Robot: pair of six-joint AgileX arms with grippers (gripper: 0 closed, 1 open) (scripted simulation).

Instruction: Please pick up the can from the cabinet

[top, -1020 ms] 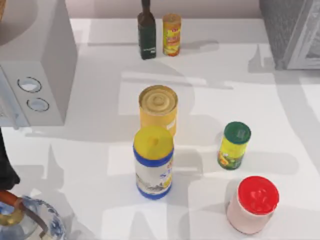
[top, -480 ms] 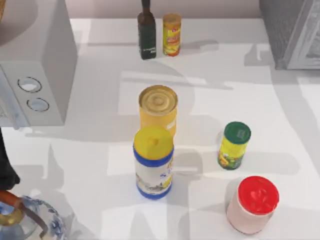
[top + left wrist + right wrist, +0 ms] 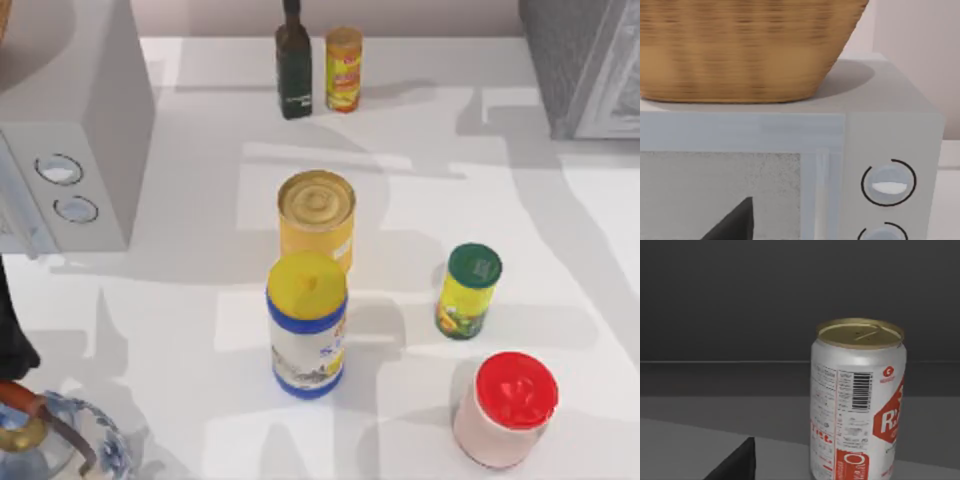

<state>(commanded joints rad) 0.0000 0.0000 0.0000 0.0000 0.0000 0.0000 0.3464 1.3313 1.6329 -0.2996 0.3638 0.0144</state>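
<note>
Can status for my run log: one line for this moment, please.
can: upright, ungrasped, on grey surface | right gripper: near can, not touching | left gripper: facing microwave

One can (image 3: pixel 858 400), one dark bottle (image 3: pixel 294 70), five lidded containers (assorted colours), one microwave (image 3: pixel 75 130), one basket (image 3: pixel 745 47)

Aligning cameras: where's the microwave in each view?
Top view: microwave at the left edge, with its two dials on the front.
Left wrist view: microwave close up, with a wicker basket sitting on it.
Right wrist view: faces a red-and-white can.
Shared landmark: the dials.
</note>
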